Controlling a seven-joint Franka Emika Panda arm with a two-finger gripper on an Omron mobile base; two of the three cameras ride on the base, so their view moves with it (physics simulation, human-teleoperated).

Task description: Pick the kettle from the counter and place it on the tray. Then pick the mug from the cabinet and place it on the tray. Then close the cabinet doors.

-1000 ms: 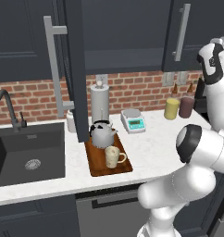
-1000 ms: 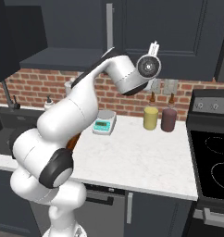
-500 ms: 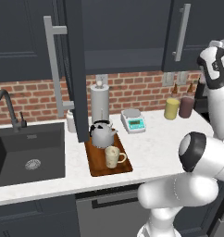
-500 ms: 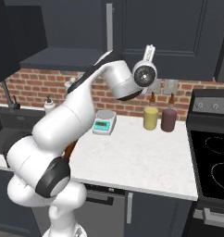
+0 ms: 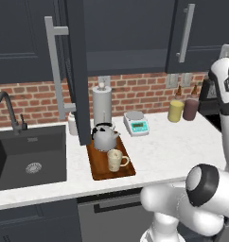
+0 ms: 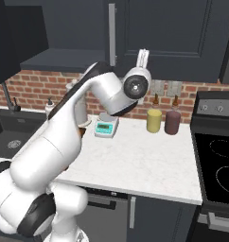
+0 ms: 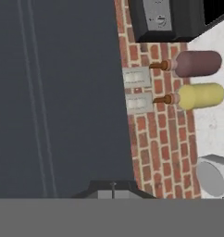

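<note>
**Inspector A:** Left to right in the left base view: the sink [image 5: 29,158], then one cabinet door [image 5: 77,71] swung out edge-on, its bar handle [image 5: 56,71] facing the sink. Just right of it the tray [image 5: 109,160] lay on the countertop [image 5: 163,151], carrying the kettle [image 5: 105,137] at the back and the mug [image 5: 115,159] in front, close together. The kettle was squat, silver-grey, black-handled; the mug cream, its handle turned right.

**Inspector B:** The right base view hid tray and kettle behind the arm. It showed the hand [image 6: 143,57] raised upright against the right-hand door [image 6: 182,33], fingers pressed together, holding nothing.

**Inspector A:** Surroundings?

**Inspector B:** Paper-towel roll [image 5: 101,105] behind the kettle, scale [image 5: 136,123], then yellow canister [image 5: 175,110] and maroon canister [image 5: 190,108] against the brick. Hand view: door panel [image 7: 58,92] close ahead.
</note>
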